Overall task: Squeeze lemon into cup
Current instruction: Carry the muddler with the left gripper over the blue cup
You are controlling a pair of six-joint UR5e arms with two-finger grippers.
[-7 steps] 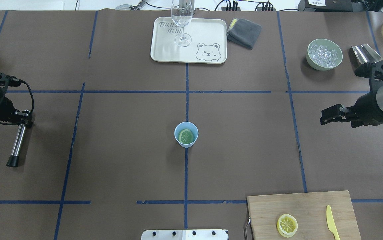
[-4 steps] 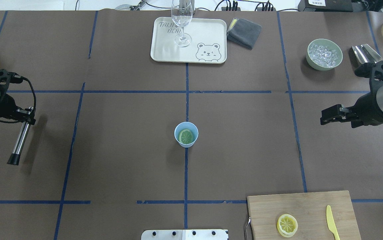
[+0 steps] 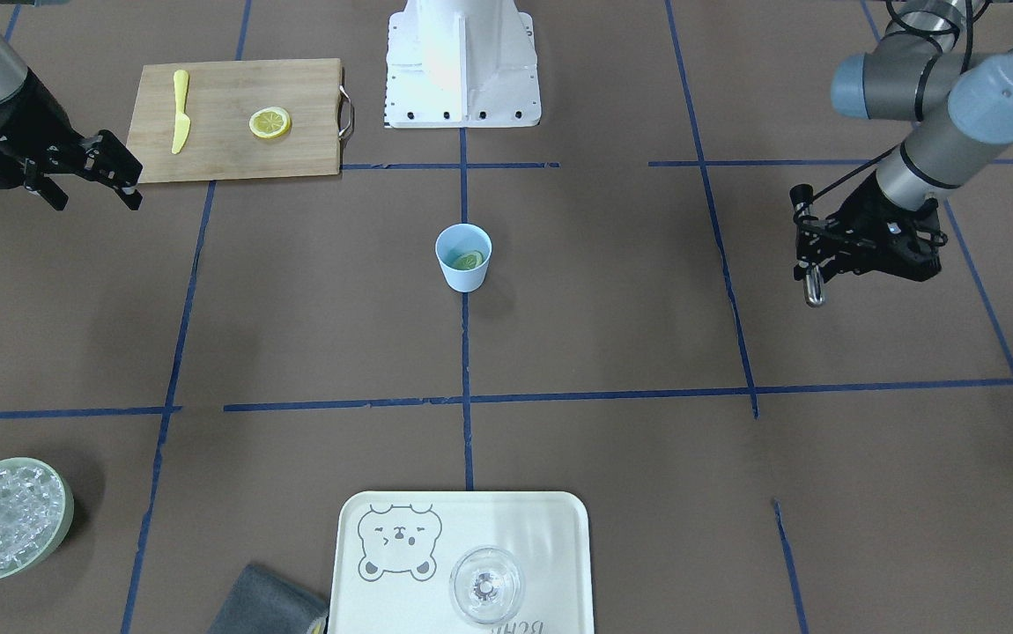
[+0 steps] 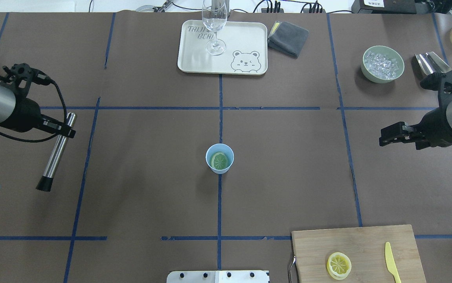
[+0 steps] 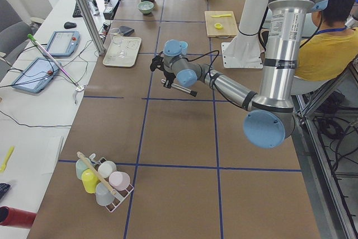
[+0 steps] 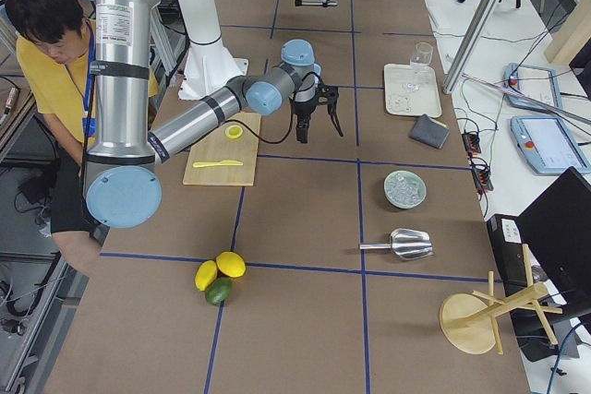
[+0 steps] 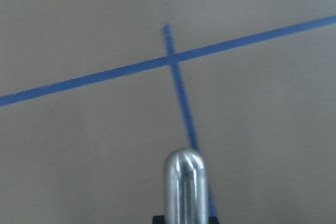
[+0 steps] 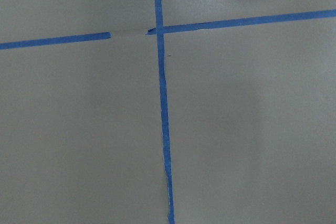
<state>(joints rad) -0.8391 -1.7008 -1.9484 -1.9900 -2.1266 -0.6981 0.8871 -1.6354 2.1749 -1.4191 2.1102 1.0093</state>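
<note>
The light-blue cup [image 4: 208,160] stands at the table's centre, also in the front view [image 3: 462,275]. A lemon slice [image 4: 220,160] lies flat inside it [image 3: 469,260]. My left gripper [image 4: 64,129] is far to the cup's left, above the table, shut on a steel muddler [image 4: 55,157] with a black tip; its rounded top end shows in the left wrist view [image 7: 184,187]. My right gripper [image 4: 384,135] is open and empty, far to the cup's right [image 3: 130,180].
A wooden cutting board [image 4: 367,239] at the front right holds a second lemon slice [image 4: 339,265] and a yellow knife [image 4: 392,261]. At the back: a tray [image 4: 245,39] with a wine glass [image 4: 214,23], a grey cloth [image 4: 288,38], an ice bowl [image 4: 382,64], a metal scoop [image 4: 430,63].
My left arm has moved right, toward the table's middle, carrying the muddler, which now slants more. The right arm has barely moved. The cup and slice are still.
</note>
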